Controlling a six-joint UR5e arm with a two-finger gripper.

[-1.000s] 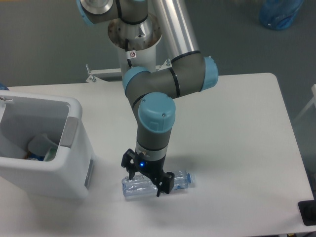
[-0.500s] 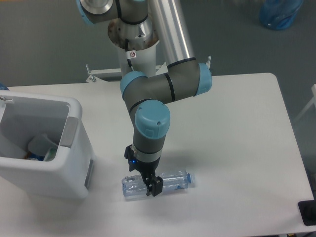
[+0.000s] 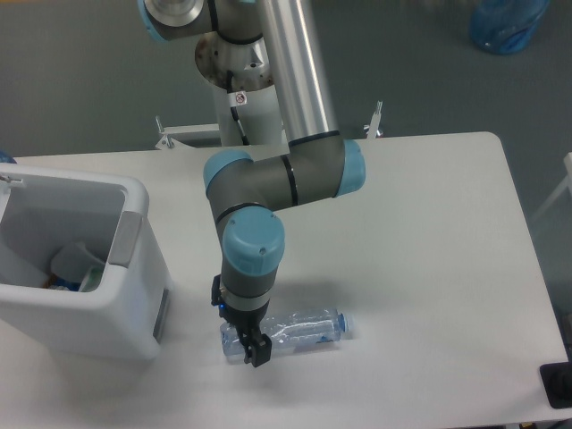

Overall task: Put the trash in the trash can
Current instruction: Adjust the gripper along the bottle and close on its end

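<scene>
Looks like a robotics lab to me. The grey arm (image 3: 268,179) with light blue joint caps is bolted to a post at 12 o'clock, behind a plain white table (image 3: 429,250). Bare grey floor (image 3: 89,80) all round, blue bag (image 3: 508,22) at 1 o'clock.

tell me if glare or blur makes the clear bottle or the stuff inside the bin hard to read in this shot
Fixed camera: soft, even light, no harsh glare; the bottle is see-through and pale against the white table, so its outline is faint; the gripper casts a soft shadow; the trash can interior is shaded, contents indistinct.
</scene>
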